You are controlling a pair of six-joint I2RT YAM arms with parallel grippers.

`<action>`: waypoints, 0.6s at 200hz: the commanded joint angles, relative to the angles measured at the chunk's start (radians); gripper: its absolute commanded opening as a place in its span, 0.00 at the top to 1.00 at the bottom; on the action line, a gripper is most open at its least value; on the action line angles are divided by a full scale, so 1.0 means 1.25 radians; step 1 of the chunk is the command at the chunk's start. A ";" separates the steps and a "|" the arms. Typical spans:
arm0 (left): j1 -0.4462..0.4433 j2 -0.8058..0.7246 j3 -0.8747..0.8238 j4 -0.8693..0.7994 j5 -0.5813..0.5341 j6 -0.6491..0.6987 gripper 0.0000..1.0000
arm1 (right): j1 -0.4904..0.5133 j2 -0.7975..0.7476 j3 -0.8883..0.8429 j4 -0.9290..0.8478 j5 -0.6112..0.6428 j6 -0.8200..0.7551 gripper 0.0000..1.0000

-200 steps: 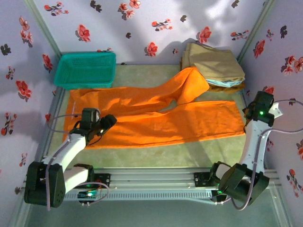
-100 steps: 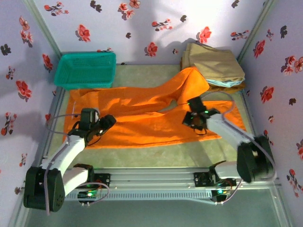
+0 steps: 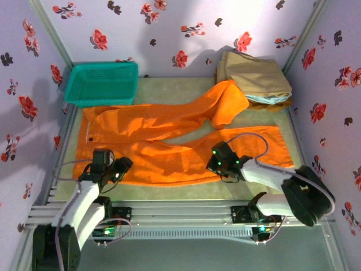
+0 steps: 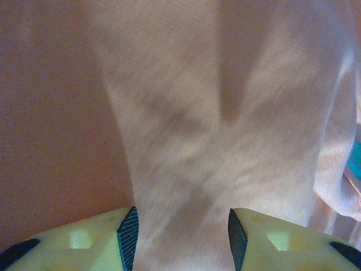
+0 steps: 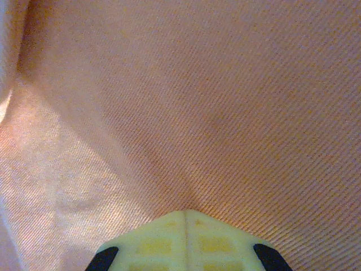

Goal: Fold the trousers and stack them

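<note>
The trousers [image 3: 175, 161] lie spread flat across the counter [image 3: 169, 90], waist to the left just near of the teal basket [image 3: 101, 83], legs running right. The near leg lies straight. The far leg splays away, and its cuff rides up against the tan folded garment [image 3: 254, 73] in the far right corner.

The left claw [image 3: 119, 168] sits at the near left edge of the waist. In its wrist view the jaws stand about half apart, and the gap from pad [image 4: 128, 237] to pad is empty, with cloth lying beyond it, so there is no grip on the fabric. The right claw [image 3: 216, 161] is down on the near leg, roughly midway along. Its fingers [image 5: 163, 237] are pressed tight together, and the weave puckers toward their tip, so it seems to have nipped a thin pinch of cloth.

This looks like the near leg being pulled nearer before the first fold, with nothing folded yet. The next move calls for the right claw to shift a short way toward the middle of the trousers while the left stays near the waist. Because the legs splay, they will not line up unless the far one is drawn straight.
</note>
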 commanded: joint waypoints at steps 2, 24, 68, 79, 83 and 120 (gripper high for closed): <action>-0.008 -0.118 0.003 -0.230 0.031 -0.040 0.53 | 0.010 -0.080 -0.069 -0.286 -0.014 0.053 1.00; -0.010 -0.214 0.035 -0.299 0.029 -0.052 0.52 | 0.007 -0.196 -0.032 -0.387 0.006 0.033 1.00; 0.000 -0.008 0.155 -0.120 0.010 -0.001 0.46 | -0.108 -0.124 0.178 -0.410 0.061 -0.154 1.00; 0.013 0.093 0.208 -0.071 -0.007 0.032 0.46 | -0.148 -0.058 0.230 -0.387 0.061 -0.202 1.00; 0.019 0.129 0.227 -0.054 -0.012 0.040 0.46 | -0.163 -0.032 0.252 -0.381 0.068 -0.216 1.00; 0.086 0.418 0.340 0.121 -0.054 0.053 0.46 | -0.282 0.183 0.366 -0.305 0.084 -0.257 1.00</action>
